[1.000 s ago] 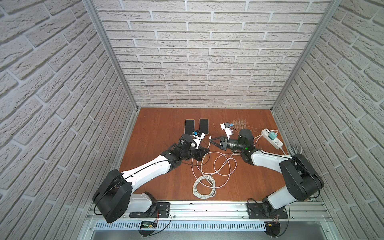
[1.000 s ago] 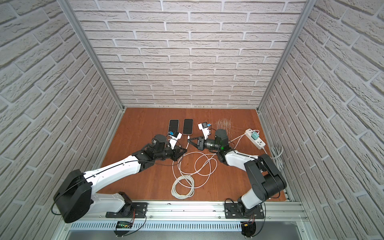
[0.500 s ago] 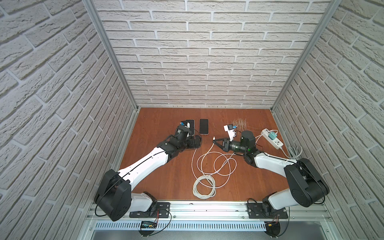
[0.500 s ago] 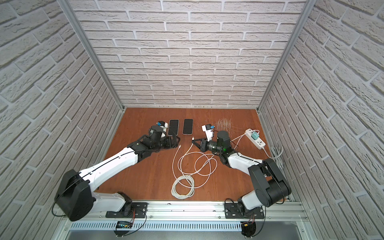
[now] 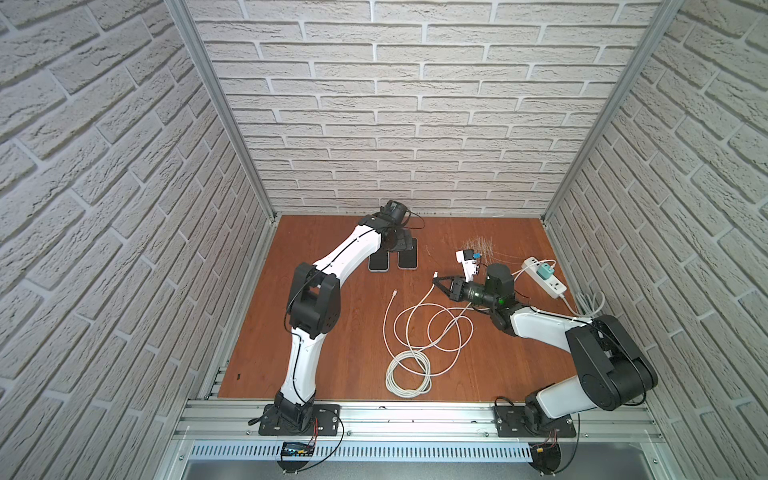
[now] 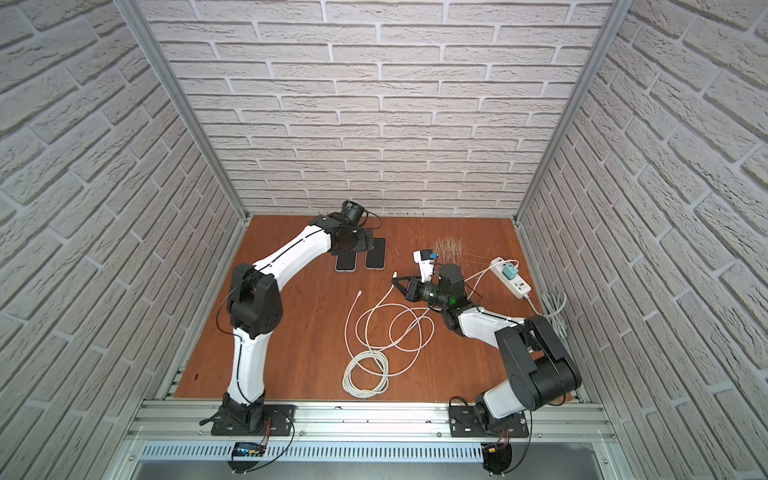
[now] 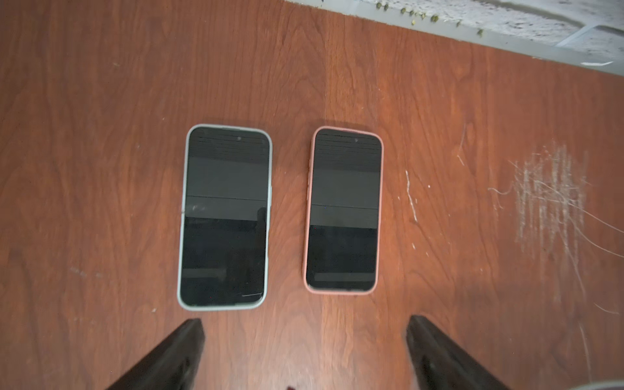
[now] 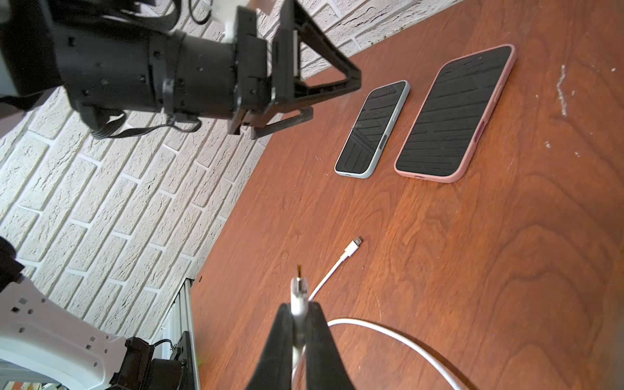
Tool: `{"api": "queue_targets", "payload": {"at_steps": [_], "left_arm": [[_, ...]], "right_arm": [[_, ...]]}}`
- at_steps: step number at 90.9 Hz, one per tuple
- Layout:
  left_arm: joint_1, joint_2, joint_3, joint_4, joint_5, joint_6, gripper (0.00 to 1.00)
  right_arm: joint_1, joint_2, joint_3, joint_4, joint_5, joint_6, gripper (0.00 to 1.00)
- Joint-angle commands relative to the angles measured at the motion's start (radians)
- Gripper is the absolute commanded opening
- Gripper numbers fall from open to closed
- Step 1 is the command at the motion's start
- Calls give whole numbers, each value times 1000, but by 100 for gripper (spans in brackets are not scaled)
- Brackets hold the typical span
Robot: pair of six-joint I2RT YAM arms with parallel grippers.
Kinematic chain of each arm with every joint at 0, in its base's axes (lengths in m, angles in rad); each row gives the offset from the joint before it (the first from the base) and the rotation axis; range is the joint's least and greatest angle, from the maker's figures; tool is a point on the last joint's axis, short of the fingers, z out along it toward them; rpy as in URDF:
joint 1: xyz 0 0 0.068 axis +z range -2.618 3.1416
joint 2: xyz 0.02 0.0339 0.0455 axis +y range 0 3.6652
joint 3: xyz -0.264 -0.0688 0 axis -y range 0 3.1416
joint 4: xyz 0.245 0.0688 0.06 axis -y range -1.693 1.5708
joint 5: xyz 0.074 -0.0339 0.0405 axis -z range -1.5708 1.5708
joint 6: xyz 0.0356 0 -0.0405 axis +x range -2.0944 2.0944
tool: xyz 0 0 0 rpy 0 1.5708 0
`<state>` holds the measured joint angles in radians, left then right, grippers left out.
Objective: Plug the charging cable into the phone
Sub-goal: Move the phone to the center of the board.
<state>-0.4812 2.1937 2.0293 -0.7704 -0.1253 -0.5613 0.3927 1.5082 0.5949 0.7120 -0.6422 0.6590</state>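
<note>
White brick-pattern walls enclose a scratched, evenly lit reddish-brown wooden tabletop.

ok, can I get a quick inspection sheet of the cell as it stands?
Surface: wooden table, scratches towards the back right.
Job's things: pale-cased phone and pink-cased phone lie flat, side by side, screens dark, neither plugged in; cable plug is in the right gripper.
Clutter: power strip with a teal charger near the right wall.
Grippers: left gripper open above the phones, holding nothing; right gripper shut on the cable plug, which points towards the phones.
Cables: white cable looped and coiled mid-table; loose plug on the table; grey cord by the right wall.
Surroundings: white brick walls on three sides.
</note>
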Motion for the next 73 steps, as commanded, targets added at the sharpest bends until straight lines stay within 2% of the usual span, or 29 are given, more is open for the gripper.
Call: {"api": "queue_targets", "payload": {"at_steps": [1, 26, 73], "left_arm": [[-14, 103, 141, -189, -3, 34, 98], [-17, 311, 420, -265, 43, 39, 98], [-43, 402, 433, -169, 23, 75, 98]], "right_arm": [[0, 7, -10, 56, 2, 6, 3], [0, 16, -6, 58, 1, 10, 3], [0, 33, 2, 63, -8, 16, 3]]}}
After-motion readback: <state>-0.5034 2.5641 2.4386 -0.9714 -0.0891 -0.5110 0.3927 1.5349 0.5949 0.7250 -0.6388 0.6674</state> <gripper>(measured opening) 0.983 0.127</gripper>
